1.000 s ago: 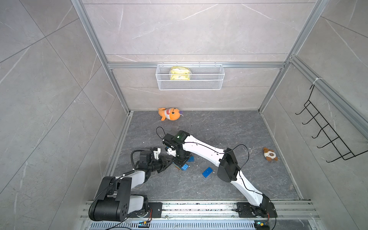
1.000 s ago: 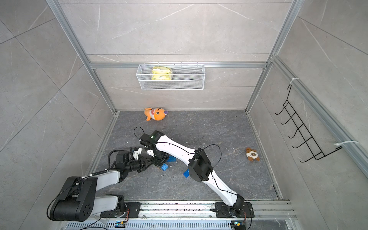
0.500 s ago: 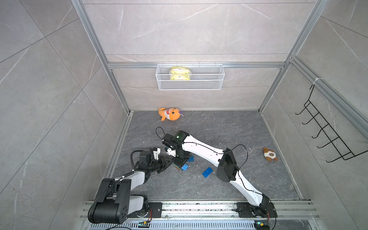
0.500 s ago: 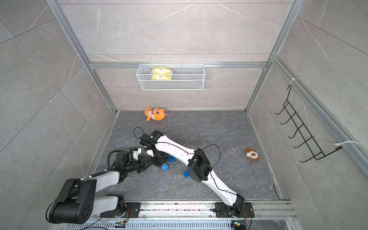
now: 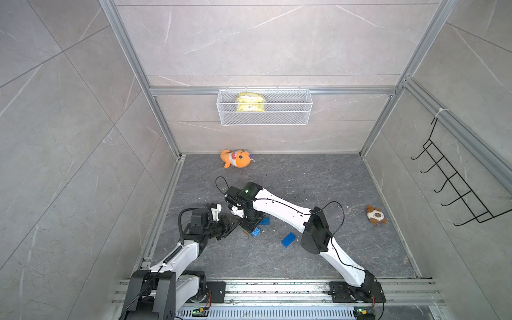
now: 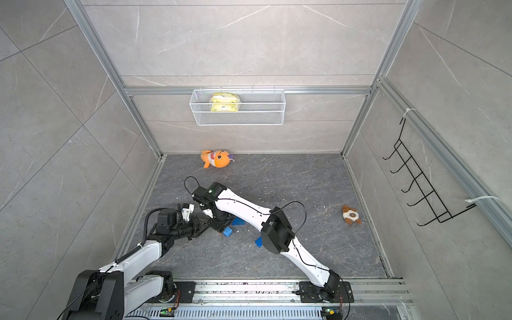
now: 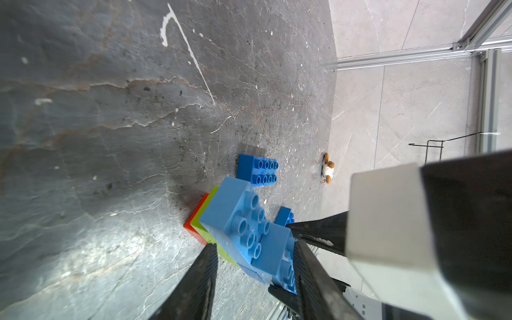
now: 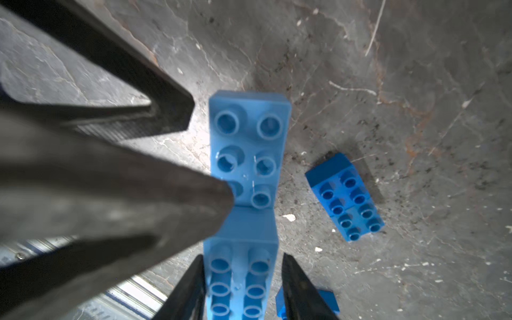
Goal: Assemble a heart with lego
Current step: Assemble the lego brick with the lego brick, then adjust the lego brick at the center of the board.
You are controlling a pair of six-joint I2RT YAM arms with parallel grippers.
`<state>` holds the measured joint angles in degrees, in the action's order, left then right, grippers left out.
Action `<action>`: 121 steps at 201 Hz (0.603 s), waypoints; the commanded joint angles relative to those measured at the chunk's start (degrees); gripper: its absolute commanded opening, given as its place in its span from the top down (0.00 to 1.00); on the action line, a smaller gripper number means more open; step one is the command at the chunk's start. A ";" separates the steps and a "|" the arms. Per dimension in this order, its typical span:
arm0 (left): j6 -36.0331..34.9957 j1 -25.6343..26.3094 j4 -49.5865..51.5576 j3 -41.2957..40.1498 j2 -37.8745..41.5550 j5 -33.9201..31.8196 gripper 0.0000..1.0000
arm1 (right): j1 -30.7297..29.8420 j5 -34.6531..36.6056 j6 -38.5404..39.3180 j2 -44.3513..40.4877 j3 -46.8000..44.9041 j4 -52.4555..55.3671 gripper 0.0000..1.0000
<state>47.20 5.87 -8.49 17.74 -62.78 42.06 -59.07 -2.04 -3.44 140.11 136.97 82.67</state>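
Observation:
The heart [image 7: 235, 221] is a stepped cluster on the floor: light blue bricks on top, a lime-green layer and a red tip beneath. In both top views it [image 5: 255, 232] [image 6: 227, 231] lies mostly hidden under the two gripper heads. My left gripper [image 7: 255, 245] straddles it, open; one finger touches the blue side and the other stands a little off. My right gripper [image 8: 243, 257] is open round the blue end, with a gap at one finger. Loose blue lego bricks [image 5: 288, 239] [image 8: 346, 196] lie beside it.
An orange plush shark [image 5: 237, 158] lies by the back wall and a small brown plush [image 5: 375, 214] near the right wall. Another blue brick [image 5: 264, 221] sits under the right arm. A wire basket [image 5: 264, 110] hangs on the back wall, and a black hook rack [image 5: 457, 188] on the right wall.
Both grippers' jaws have widened a little around the brick cluster. My left arm's elbow has visibly shifted, and the cluster stays in place.

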 commanded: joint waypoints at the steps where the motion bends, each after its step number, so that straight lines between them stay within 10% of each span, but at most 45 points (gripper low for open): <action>1: -3.42 -0.22 5.02 3.22 1.14 -1.32 0.52 | 0.26 0.77 -1.33 -7.69 -4.77 -3.89 0.53; 67: -13.67 -0.68 16.45 17.07 -5.85 -7.60 0.56 | 0.80 -1.51 -4.38 -27.14 -32.37 -22.19 0.60; 121: -14.56 -0.44 11.30 25.12 -20.23 0.57 0.63 | 0.45 -20.04 -9.51 -31.22 -47.47 -36.61 0.73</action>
<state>34.79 5.48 4.27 40.36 -79.15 37.91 -58.26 -12.05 -9.65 109.32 93.41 54.68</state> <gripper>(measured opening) 0.378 0.270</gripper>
